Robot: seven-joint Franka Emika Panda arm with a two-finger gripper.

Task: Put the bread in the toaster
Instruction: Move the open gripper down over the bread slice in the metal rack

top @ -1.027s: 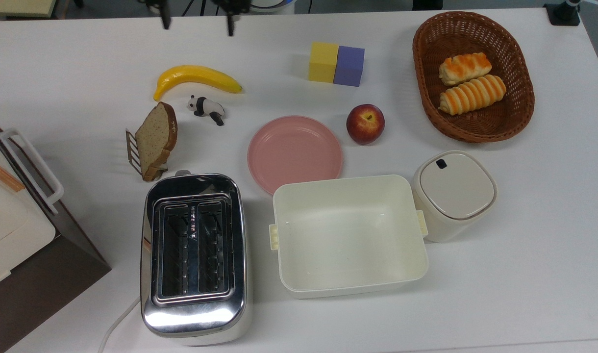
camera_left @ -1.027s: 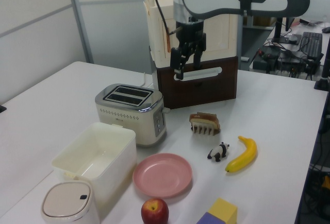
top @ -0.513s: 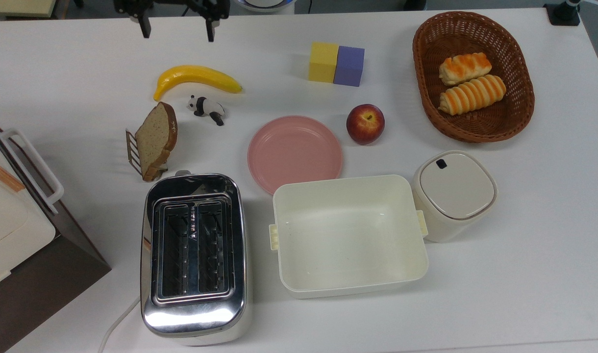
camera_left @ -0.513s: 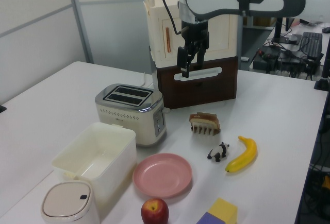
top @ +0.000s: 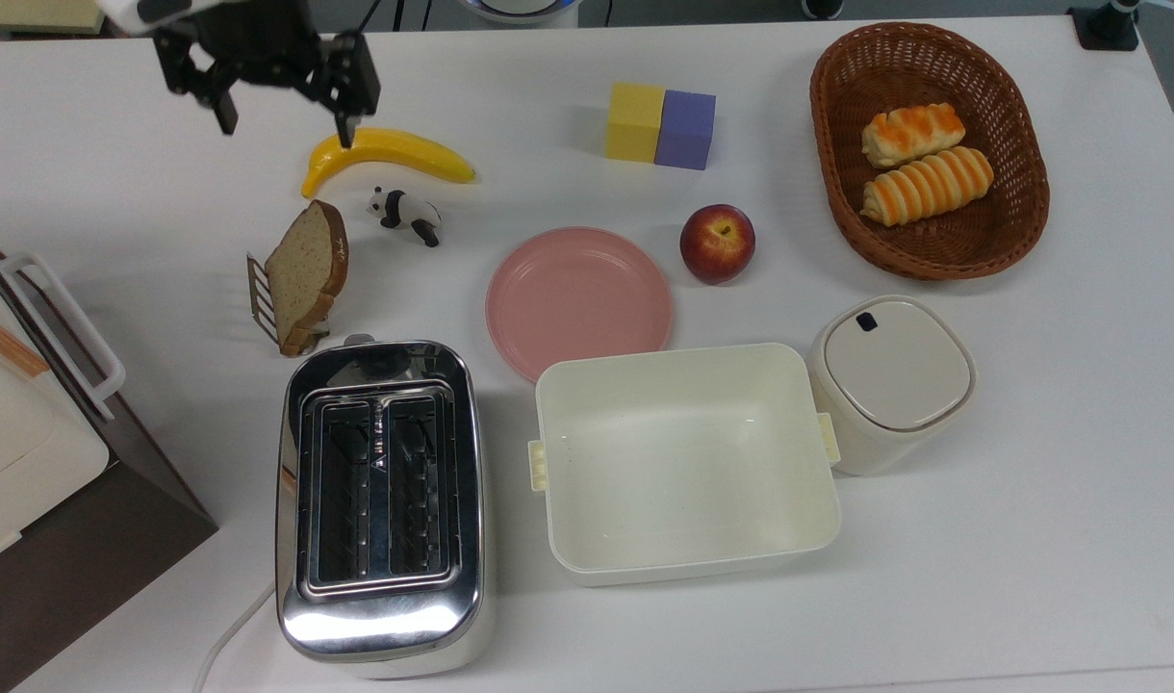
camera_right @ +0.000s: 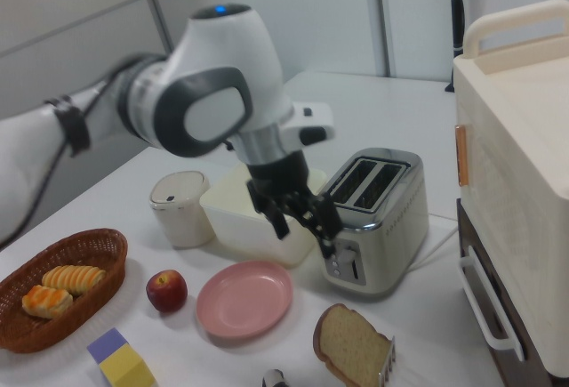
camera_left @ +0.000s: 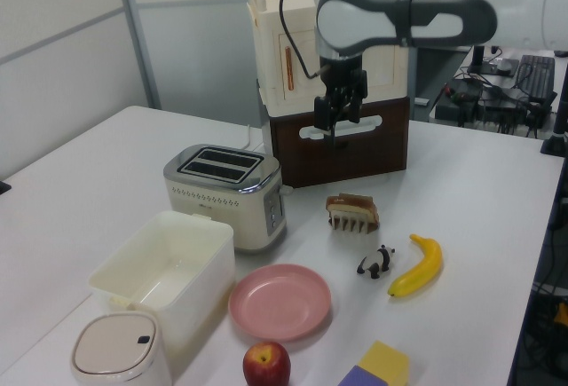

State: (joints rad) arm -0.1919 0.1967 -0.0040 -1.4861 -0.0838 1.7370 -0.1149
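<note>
The bread [top: 308, 265] is a brown speckled slice leaning upright in a small wire rack [top: 260, 303], just beyond the toaster's far end in the top view. It also shows as the bread [camera_right: 351, 347] and the bread [camera_left: 352, 201]. The chrome toaster [top: 380, 491] stands with both dark slots empty; it appears too as the toaster [camera_left: 226, 189] and the toaster [camera_right: 373, 218]. My gripper [top: 284, 123] hangs open and empty above the table, beyond the bread near the banana's tip, fingers pointing down. From the sides the gripper [camera_left: 335, 133] [camera_right: 304, 234] is well above the table.
A banana [top: 385, 154] and a panda figure [top: 404, 214] lie close to the bread. A pink plate [top: 577, 300], apple [top: 717, 243], cream tub [top: 683, 462], lidded canister [top: 890, 380], two blocks [top: 659, 125] and a basket of rolls [top: 929, 149] fill the top view's right. A cream-and-brown cabinet [top: 29, 452] stands at the top view's left.
The gripper has swung toward the top view's left and come nearer the banana and bread, staying open. Nothing on the table has moved.
</note>
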